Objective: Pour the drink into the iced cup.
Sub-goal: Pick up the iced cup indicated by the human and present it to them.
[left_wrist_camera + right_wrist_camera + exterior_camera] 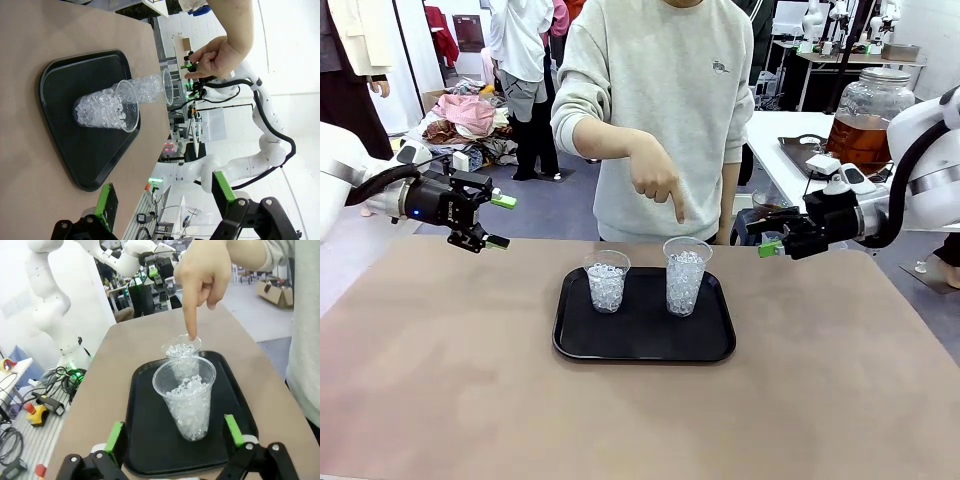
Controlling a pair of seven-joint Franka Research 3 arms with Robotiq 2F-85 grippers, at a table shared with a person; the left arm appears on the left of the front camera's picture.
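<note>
You have not started pouring yet. Your left gripper (501, 221) is wide open and holds nothing. Your right gripper (765, 238) is wide open and empty too. Neither cup has any brown in it, just ice.

The drink (858, 140) looks to be the brown, see-through stuff in the big glass jar (872, 95). The jar stands on another table behind your right gripper, past that arm and well apart from the cups (this is my guess, as nothing else brown and see-through shows). So it is all still to do: get hold of the drink, bring it over the cup, and tip it in.

The black tray (570, 345) lies between your two grippers and lower down. The tall cup (686, 276) is on the side nearer your right gripper, straight ahead of its open fingers. The short cup (607, 281) is on the side nearer your left gripper.

A person's hand (655, 180) hangs above the cups, between your grippers, with one finger pointing down. From the front the finger seems to be over the tall cup. From your right wrist it seems to be at the short cup. I cannot tell which one it means.

Now count:
- two open grippers
- two cups of ice
- one tray
- one jar of brown drink
- one pointing hand
</note>
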